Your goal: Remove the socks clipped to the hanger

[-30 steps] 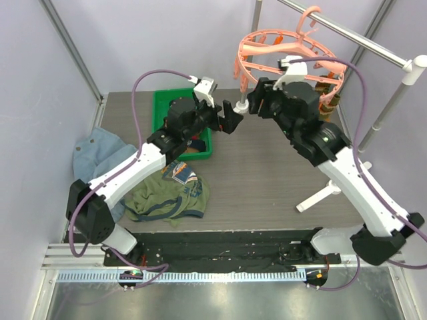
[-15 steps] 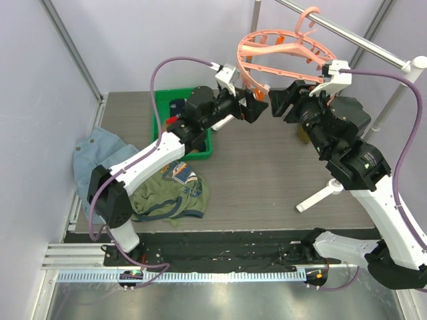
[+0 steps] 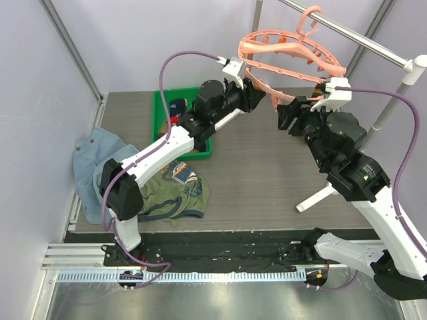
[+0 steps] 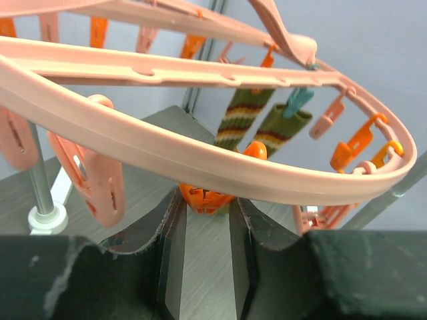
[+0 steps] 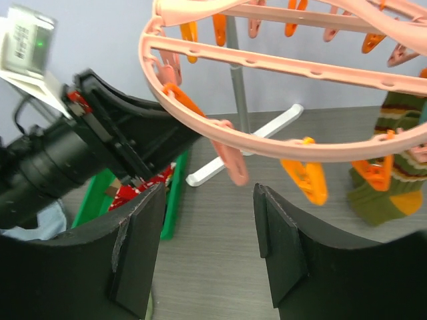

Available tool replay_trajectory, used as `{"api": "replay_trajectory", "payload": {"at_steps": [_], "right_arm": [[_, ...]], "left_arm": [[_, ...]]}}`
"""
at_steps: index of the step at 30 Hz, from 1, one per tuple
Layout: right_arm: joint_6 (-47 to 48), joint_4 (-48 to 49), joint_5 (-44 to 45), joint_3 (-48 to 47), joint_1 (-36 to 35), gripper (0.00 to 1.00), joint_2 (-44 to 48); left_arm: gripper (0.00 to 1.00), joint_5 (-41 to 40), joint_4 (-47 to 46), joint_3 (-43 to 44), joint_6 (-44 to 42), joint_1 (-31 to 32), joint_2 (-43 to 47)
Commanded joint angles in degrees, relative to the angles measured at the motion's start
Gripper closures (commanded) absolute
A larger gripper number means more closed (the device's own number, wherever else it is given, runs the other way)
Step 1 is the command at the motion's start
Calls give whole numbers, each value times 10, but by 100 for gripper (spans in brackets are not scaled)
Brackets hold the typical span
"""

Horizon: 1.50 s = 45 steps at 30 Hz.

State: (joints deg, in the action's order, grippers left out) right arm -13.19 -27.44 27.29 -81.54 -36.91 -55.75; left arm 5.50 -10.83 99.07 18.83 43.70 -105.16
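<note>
The salmon-pink hanger (image 3: pixel 293 50) hangs by its hook from the rail. Its ring (image 4: pixel 200 150) crosses the left wrist view, and its clips dangle in the right wrist view (image 5: pixel 267 63). Two olive socks with orange stripes (image 4: pixel 243 117) hang clipped at the far side and also show at the right (image 5: pixel 393 167). My left gripper (image 3: pixel 260 93) reaches under the ring's near-left rim, its jaws (image 4: pixel 207 200) shut on an orange clip (image 4: pixel 213 193). My right gripper (image 3: pixel 287 117) stands open just below the ring (image 5: pixel 210 193), a pink clip (image 5: pixel 230 157) above its gap, holding nothing.
A green bin (image 3: pixel 160 120) at the back left holds navy and red socks (image 3: pixel 177 107). An olive T-shirt (image 3: pixel 167 197) and pale denim (image 3: pixel 93 153) lie at the left front. The white-and-grey rail stand (image 3: pixel 373 43) has a foot (image 3: pixel 320 197) on the table at the right.
My left arm rose from above the bin to the hanger's rim and its jaws closed on the orange clip. My right arm drew back to the right, staying open.
</note>
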Motion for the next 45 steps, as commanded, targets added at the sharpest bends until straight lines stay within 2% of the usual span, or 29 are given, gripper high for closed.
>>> {"api": "replay_trajectory", "payload": {"at_steps": [1, 6, 11, 18, 21, 30, 36, 41, 45], "right_arm": [[22, 13, 39, 25, 2, 37, 28], [42, 1, 102, 68, 2, 37, 46], [48, -2, 141, 95, 7, 37, 55], [9, 4, 113, 161, 46, 37, 41], [-24, 3, 71, 197, 70, 37, 37], [-52, 27, 83, 267, 148, 37, 41], [-17, 50, 83, 268, 220, 37, 46], [23, 65, 1, 265, 280, 36, 43], [49, 87, -14, 277, 307, 36, 60]], "left_arm": [[72, -33, 5, 47, -22, -1, 1], [73, -48, 43, 81, -25, -10, -9], [68, -50, 55, 89, -11, -27, -14], [66, -50, 77, 126, 9, -45, -29], [64, -50, 85, 138, 16, -50, -35], [61, -50, 92, 168, 37, -66, -56], [60, -46, 107, 203, 39, -68, -79], [59, -44, 128, 218, 43, -70, -89], [59, -44, 138, 228, 43, -70, -96]]}}
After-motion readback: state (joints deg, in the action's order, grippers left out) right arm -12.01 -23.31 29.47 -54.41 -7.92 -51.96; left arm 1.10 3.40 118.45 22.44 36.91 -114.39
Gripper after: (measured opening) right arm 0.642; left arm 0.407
